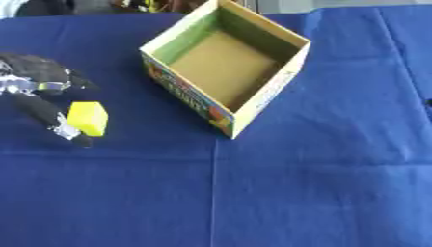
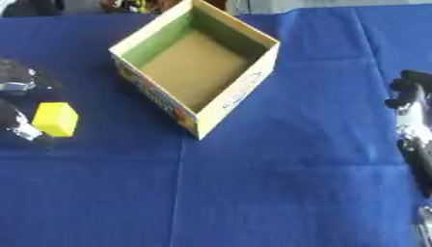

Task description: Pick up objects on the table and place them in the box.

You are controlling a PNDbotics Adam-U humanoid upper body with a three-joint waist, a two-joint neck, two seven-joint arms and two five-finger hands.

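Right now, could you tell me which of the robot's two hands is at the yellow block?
The left hand, at the left edge, has fingers around the yellow block. The right hand sits at the far right edge, touching nothing.

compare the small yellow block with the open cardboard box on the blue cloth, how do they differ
The small yellow block is a solid plain piece; the open cardboard box is hollow, with a brown floor, green inner walls and printed colours outside. The block is far smaller than the box. The block sits against the fingers of the left hand, while the box stands apart, untouched. Both rest on the blue cloth.
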